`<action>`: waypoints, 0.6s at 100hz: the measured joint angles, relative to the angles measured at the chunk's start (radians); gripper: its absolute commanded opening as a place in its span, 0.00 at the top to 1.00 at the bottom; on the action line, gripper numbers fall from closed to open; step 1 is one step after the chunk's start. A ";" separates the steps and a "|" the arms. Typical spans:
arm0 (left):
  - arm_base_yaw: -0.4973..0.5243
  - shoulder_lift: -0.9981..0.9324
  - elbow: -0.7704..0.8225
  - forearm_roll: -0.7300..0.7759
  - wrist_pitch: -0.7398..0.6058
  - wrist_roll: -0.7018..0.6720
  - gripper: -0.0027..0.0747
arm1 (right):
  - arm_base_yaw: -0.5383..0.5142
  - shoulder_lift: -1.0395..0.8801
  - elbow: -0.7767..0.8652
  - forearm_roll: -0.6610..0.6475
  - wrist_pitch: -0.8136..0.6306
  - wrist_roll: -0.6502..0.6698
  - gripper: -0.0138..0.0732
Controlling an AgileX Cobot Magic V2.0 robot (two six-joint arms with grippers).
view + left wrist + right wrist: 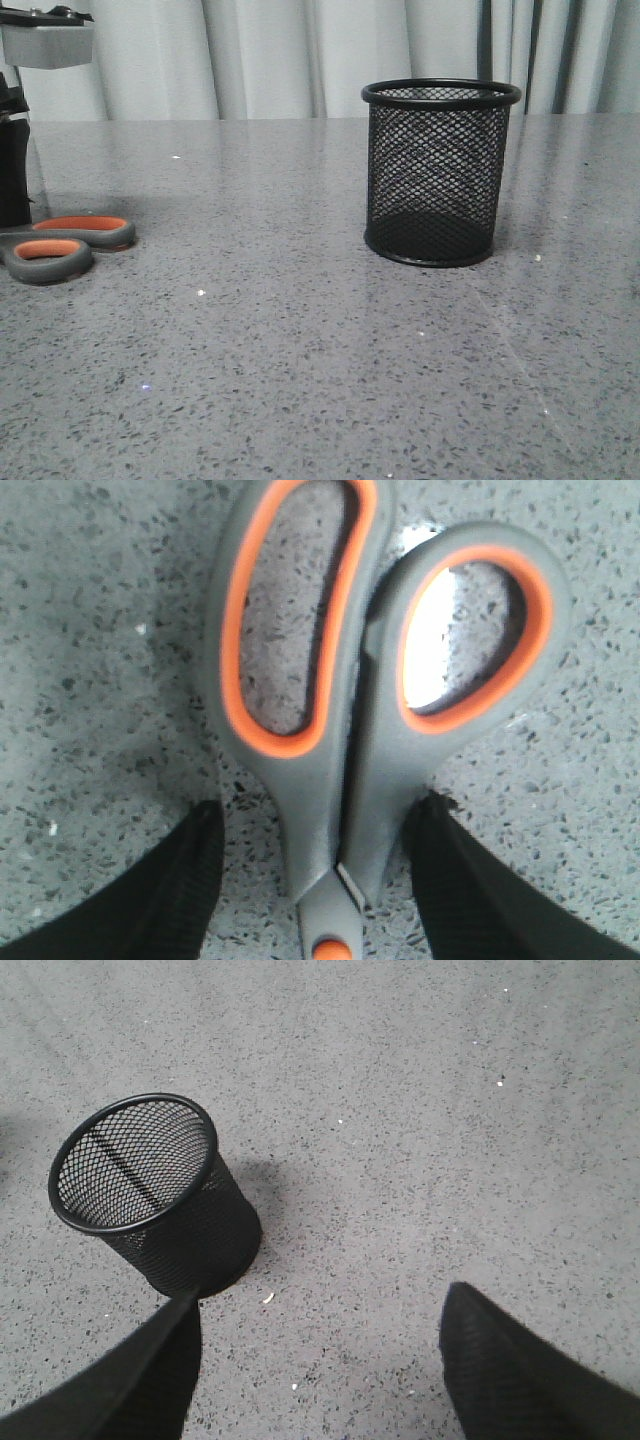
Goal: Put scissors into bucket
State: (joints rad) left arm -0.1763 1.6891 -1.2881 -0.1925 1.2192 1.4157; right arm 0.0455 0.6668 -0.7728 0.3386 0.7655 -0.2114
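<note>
The scissors (62, 245) lie flat on the grey table at the far left, only their grey, orange-lined handle loops showing in the front view. In the left wrist view the scissors (330, 780) lie between my left gripper's (315, 820) open fingers, with table showing on each side of the handles; the orange pivot dot sits at the frame edge. The blades are out of view. The black mesh bucket (438, 172) stands upright and empty right of centre. My right gripper (320, 1305) is open and empty above the table, the bucket (150, 1195) beside one finger.
The left arm's body (15, 150) stands at the far left edge above the scissors. The grey speckled table (300, 350) stretches across the view. A pale curtain (300, 50) hangs behind the table's far edge.
</note>
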 measured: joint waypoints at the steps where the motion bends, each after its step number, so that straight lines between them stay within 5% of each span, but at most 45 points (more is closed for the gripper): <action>1: 0.000 0.000 0.000 0.000 0.000 0.000 0.46 | 0.000 0.000 0.000 0.000 0.000 0.000 0.32; 31: 0.000 0.002 0.000 -0.008 0.000 0.000 0.48 | 0.000 0.000 0.000 0.000 0.000 0.000 0.32; 60: 0.000 0.002 0.000 -0.011 -0.013 0.000 0.76 | 0.000 0.000 0.000 0.000 0.000 0.000 0.32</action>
State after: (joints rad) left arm -0.1763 1.6913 -1.2881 -0.2032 1.2066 1.4157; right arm 0.0455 0.6668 -0.7728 0.3386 0.7655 -0.2114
